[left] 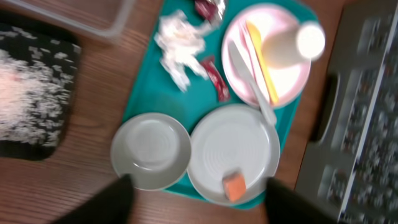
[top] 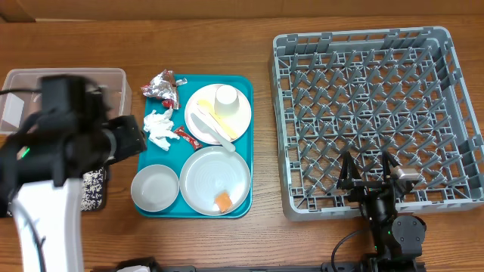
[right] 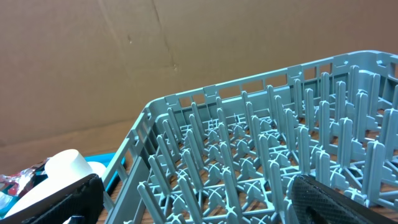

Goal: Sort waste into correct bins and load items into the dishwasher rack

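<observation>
Left fingers: your left gripper (left: 199,186) hangs over the teal tray's (left: 146,99) left edge, fingers spread wide and holding nothing.
Right fingers: your right gripper (top: 367,168) stands spread and empty at the rack's (top: 363,98) near edge.
Done: rice (left: 28,87) lies in the black tray (left: 37,149) by the table's left edge; I judge that sorted.
Left to do: the rack is empty; every dish and the other waste sit on the teal tray.
Dishes: two plates, a white plate (top: 238,121) at the far right corner and a grey plate (top: 204,177) near right; one bowl (top: 155,189) near left; on the white plate, one cup (top: 226,97), one fork (left: 261,59), one knife (left: 249,81).
Waste: one wrapper (top: 160,85) at the far left corner, one napkin (top: 157,127), one red packet (top: 181,134), one orange cube (top: 223,201) on the grey plate.
Bins: two, the black tray and the clear tub (top: 68,75) at the table's far left corner.
</observation>
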Robot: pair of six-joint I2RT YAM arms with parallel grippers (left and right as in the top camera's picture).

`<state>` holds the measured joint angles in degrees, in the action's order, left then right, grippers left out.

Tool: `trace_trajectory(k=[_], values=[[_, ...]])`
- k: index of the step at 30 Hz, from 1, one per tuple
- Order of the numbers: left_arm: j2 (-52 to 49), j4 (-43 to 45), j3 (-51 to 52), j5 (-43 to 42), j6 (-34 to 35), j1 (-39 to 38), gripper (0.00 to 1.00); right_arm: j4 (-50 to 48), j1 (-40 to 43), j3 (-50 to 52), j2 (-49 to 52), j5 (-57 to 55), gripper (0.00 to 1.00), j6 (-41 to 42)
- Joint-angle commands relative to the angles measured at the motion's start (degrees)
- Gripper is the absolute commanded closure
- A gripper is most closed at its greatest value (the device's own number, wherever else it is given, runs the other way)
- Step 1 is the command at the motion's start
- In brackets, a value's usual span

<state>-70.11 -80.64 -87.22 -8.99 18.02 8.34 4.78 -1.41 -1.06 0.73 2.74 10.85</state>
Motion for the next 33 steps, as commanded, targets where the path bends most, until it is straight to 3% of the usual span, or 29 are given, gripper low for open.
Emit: trace_trajectory(k=[1, 4, 6, 8, 9, 11, 13, 16, 22, 33], values=[[2.58, -0.83, -1.05, 2.19, 2.97, 4.00, 0.00, -2.49, 0.35, 0.59, -0.57, 0.59, 0.00, 1.18], [3.08, -1.95, -1.05, 4.31, 2.99, 5.68, 0.00, -9.29, 0.35, 0.59, -0.57, 10.38, 0.00, 14.97], [2.89, -2.27, -1.01, 7.76, 3.10, 5.97, 0.00, -12.74, 0.35, 0.59, -0.57, 27.04, 0.00, 37.70], [2.34, -2.29, -1.01, 8.68, 4.31, 5.99, 0.00, -13.81, 0.37, 0.59, -0.57, 26.73, 0.00, 53.31], [2.03, -2.49, -0.98, 8.83, 4.74, 5.99, 0.00, -15.85, 0.37, 0.59, -0.57, 26.99, 0.00, 57.29], [1.49, -2.45, -0.96, 11.91, 4.98, 6.01, 0.00, -27.85, 0.35, 0.42, -0.57, 31.54, 0.00, 56.30], [1.22, -1.84, -0.96, 13.00, 6.23, 6.60, 0.00, -30.56, 0.35, -1.88, -0.57, 32.30, 0.00, 56.28], [1.16, -1.86, -0.96, 7.41, 7.72, 8.37, 0.00, -22.62, 0.35, -11.13, 0.22, 32.35, 0.00, 51.52], [1.16, -1.62, -0.96, 5.49, 7.76, 10.29, 0.00, -3.98, 0.35, -31.50, 9.49, 32.09, 0.00, 36.06], [1.11, -1.38, -0.96, 3.67, 7.72, 10.40, 0.00, -0.72, -1.75, -57.42, 41.16, 42.71, 0.00, 31.52]])
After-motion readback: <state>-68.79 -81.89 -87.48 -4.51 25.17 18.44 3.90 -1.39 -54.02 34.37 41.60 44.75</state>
